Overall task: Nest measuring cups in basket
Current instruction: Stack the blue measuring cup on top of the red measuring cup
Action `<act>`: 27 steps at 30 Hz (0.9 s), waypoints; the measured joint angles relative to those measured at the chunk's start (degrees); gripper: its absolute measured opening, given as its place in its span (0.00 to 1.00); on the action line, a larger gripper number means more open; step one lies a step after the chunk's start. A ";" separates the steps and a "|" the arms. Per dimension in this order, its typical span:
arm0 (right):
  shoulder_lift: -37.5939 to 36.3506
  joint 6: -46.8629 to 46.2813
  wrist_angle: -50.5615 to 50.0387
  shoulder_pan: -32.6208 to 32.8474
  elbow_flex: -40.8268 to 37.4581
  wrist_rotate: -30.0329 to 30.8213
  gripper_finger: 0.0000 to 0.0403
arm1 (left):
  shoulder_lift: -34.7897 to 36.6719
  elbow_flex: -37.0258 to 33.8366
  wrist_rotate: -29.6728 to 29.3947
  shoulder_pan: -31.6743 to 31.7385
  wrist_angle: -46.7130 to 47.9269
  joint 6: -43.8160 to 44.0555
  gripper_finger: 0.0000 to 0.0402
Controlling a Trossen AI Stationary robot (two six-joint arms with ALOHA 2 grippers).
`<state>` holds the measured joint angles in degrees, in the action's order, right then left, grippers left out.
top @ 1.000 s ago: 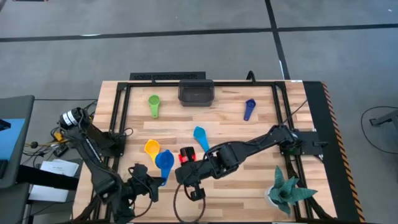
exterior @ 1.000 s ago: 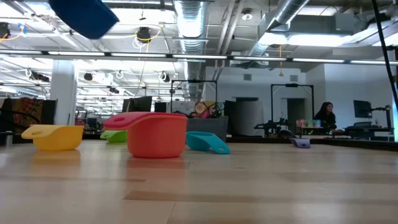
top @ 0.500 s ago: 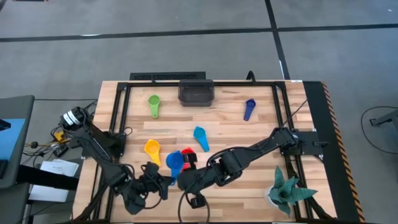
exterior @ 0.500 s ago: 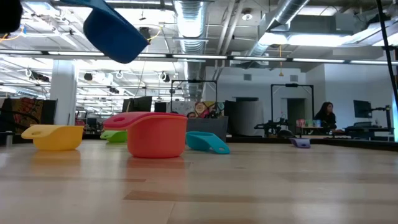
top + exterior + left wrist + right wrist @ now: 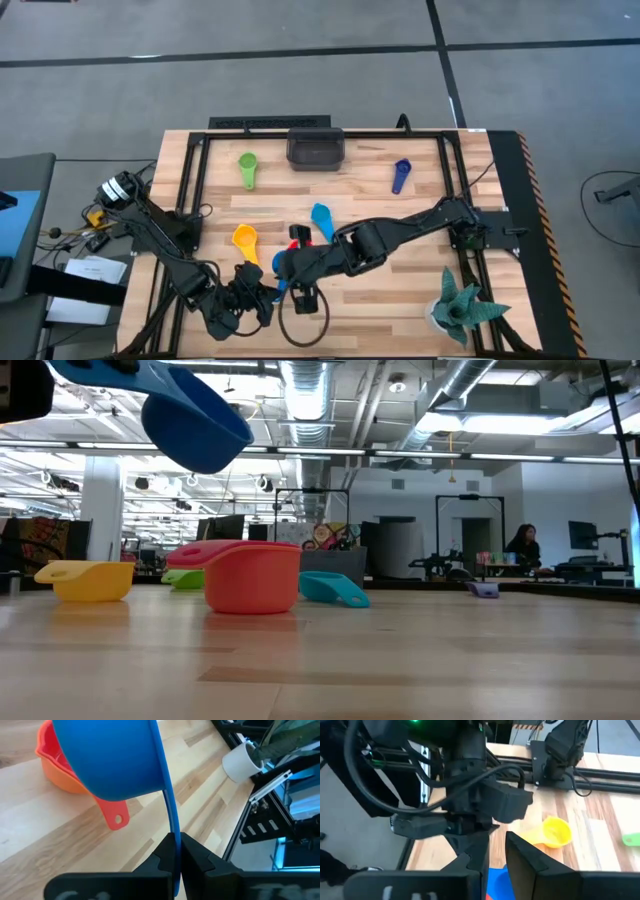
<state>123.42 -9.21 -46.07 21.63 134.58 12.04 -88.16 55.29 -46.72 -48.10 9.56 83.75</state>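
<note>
Left gripper (image 5: 175, 851): I see it clenched on the royal blue cup's (image 5: 117, 760) handle, lifted above the red cup (image 5: 250, 575).
Right gripper (image 5: 283, 266): beside that cup; grip, I cannot tell.
Basket (image 5: 315, 149): far edge, well apart.

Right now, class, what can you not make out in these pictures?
Basket contents: high view, too small and dark.
Red cup: high view, mostly under the right arm.
Blue cup: right wrist view, cut off by the bottom edge.
Dark blue cup: low view, too small for its shape.
</note>
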 joint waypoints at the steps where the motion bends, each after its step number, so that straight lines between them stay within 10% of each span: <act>1: -0.15 0.38 -0.20 -0.04 -0.07 -0.16 0.21 | 0.00 0.00 -0.02 0.01 0.00 -0.16 0.00; 27: -9.04 10.31 9.81 -18.45 0.03 -36.47 0.17 | 0.04 0.00 -10.08 3.45 -0.02 7.72 0.00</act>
<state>114.38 1.09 -36.26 3.18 134.61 -24.43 -88.12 55.29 -56.80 -44.65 9.54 91.47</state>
